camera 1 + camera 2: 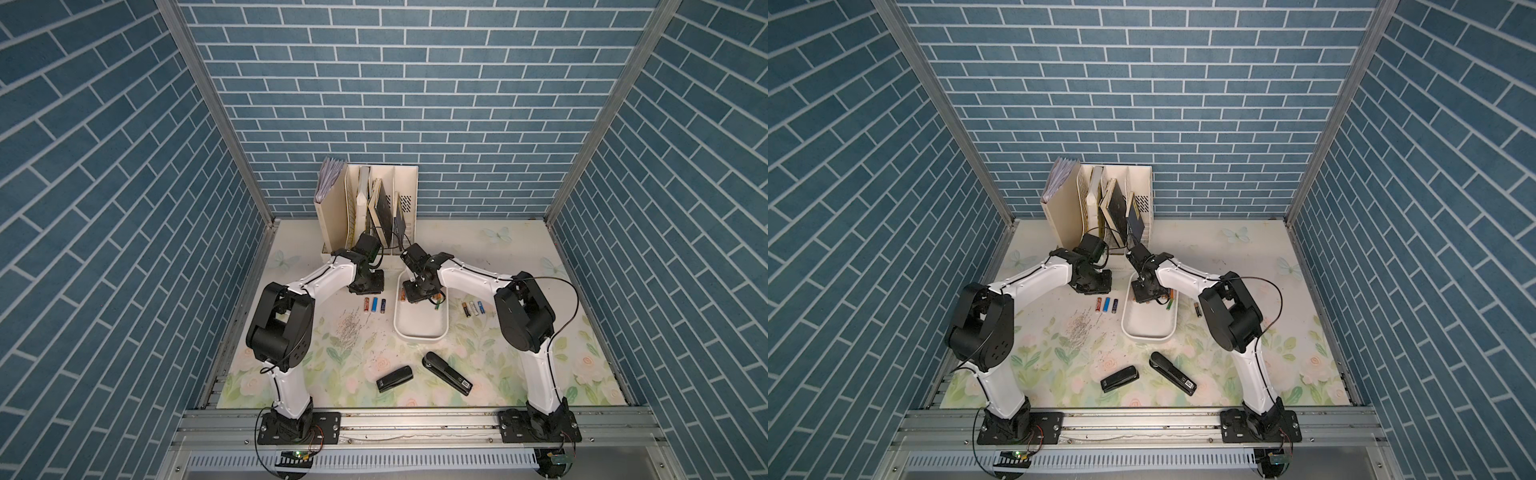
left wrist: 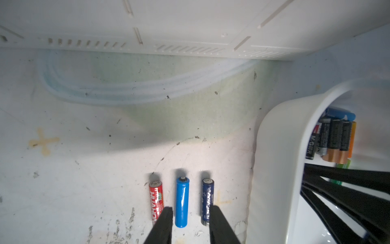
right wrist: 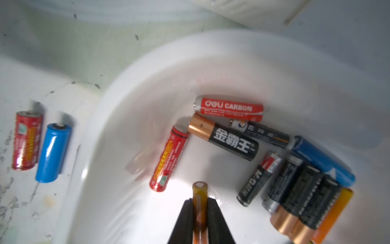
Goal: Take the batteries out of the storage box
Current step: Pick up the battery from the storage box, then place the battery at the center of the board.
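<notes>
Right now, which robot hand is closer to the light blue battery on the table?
The left. The left gripper straddles the light blue battery, a finger on each side. The right gripper is off in the storage box, pinching an orange battery.

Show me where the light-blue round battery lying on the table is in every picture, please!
In a top view: the light-blue battery is the middle of three, left of the white plastic storage box.
In a top view: same row, left of the box.
Left wrist: between the red battery and the dark-blue battery.
Right wrist: beside the red one, outside the box.
Shared landmark: the box's rim.
</notes>
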### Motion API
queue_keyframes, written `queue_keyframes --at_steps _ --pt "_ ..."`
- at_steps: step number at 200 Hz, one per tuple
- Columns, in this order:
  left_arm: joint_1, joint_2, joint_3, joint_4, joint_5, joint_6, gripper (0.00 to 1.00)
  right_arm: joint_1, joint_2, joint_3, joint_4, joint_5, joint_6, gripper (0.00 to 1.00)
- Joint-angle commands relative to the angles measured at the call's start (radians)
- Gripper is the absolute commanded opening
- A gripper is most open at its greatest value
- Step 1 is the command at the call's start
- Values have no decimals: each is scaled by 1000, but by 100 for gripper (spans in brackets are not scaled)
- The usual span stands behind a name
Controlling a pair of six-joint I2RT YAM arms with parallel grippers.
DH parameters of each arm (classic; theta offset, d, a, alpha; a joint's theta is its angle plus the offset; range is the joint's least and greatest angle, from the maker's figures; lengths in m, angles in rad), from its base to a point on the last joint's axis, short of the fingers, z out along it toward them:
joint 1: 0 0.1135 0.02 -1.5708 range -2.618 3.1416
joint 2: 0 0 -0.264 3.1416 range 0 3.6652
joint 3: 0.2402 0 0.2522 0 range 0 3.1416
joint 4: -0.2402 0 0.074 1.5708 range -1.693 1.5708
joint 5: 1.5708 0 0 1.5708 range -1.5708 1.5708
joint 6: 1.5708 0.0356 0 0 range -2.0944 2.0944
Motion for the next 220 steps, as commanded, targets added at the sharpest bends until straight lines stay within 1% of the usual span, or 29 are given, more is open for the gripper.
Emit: queue_keyframes --at_steps 1,44,83,118,151,187,220 --pt "-4 -12 -11 -16 -10 2 35 -8 -68 -6 -41 -11 -22 16" --pt "-4 -11 -11 -16 -10 2 35 -49 -165 -18 -76 -5 -26 16" --pt "-4 -6 -5 -16 -9 3 35 -122 -268 -54 -126 -12 -50 16" --pt "-4 2 6 -18 -4 5 35 -217 -396 -210 -133 14 -87 16" --pt "-4 8 13 -20 1 7 35 -330 -491 -368 -121 41 -125 16" --pt "-4 10 15 -24 -1 8 35 -438 -516 -486 -72 52 -159 16" --pt "-3 11 17 -27 -2 8 35 -473 -482 -506 -49 87 -196 16"
